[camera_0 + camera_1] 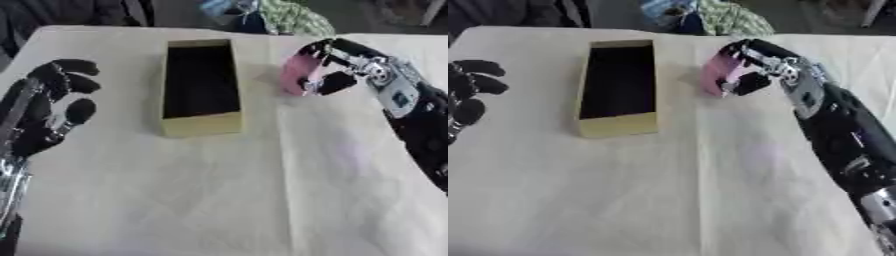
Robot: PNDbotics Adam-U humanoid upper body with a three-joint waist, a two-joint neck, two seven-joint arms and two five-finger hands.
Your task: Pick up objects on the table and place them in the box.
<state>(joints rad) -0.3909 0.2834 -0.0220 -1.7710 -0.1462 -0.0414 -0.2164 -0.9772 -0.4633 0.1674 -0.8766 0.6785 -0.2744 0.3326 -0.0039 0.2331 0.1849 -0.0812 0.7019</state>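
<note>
The big worktop (219, 200) is covered with a pale cream cloth that has a few soft creases in it.

On the far half of the worktop sits a long yellow cardboard box (200, 125) with no lid. It is dark inside, and nothing can be seen in it. One short end of the box points toward the robot.

The robot's black and silver right arm (842, 145) comes in from the right side and reaches across the cloth toward the box.

The robot's left hand (48, 100) shows at the left edge, well apart from the box. Its black fingers (74, 67) are spread and a little bent, and they hold nothing.

The right hand (754, 62) is just to the right of the box, near its far end. Its fingers and thumb are curled around a small pink thing (719, 72). The pink thing is beside the box, not in it. It is too blurry to say what it is, or if it touches the cloth.
</note>
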